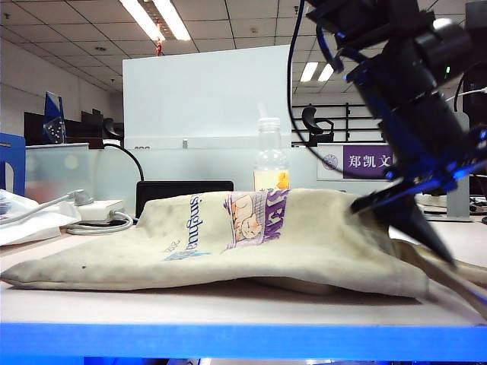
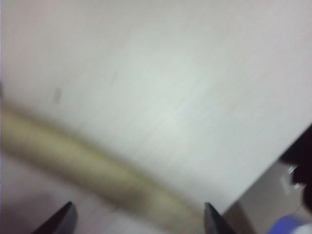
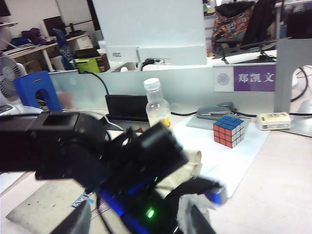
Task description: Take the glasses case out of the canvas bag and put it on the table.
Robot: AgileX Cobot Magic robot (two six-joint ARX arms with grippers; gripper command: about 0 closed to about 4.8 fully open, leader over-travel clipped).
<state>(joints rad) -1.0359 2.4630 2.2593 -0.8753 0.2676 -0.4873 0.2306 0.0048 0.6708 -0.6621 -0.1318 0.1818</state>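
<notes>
A: Canvas bag (image 1: 251, 243), where is it in the exterior view?
B: It lies flat on the table (image 1: 228, 308). The left gripper (image 1: 426, 228) reaches across to its right end. The glasses case I cannot see.
A: Left wrist view?
B: Blurred, but its fingers (image 2: 68, 220) stand wide apart and hold nothing.
A: Right wrist view?
B: The right gripper (image 3: 139, 225) hangs behind the left arm, its fingers half open and empty.

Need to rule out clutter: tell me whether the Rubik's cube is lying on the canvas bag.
No: the Rubik's cube sits apart from the canvas bag.
</notes>
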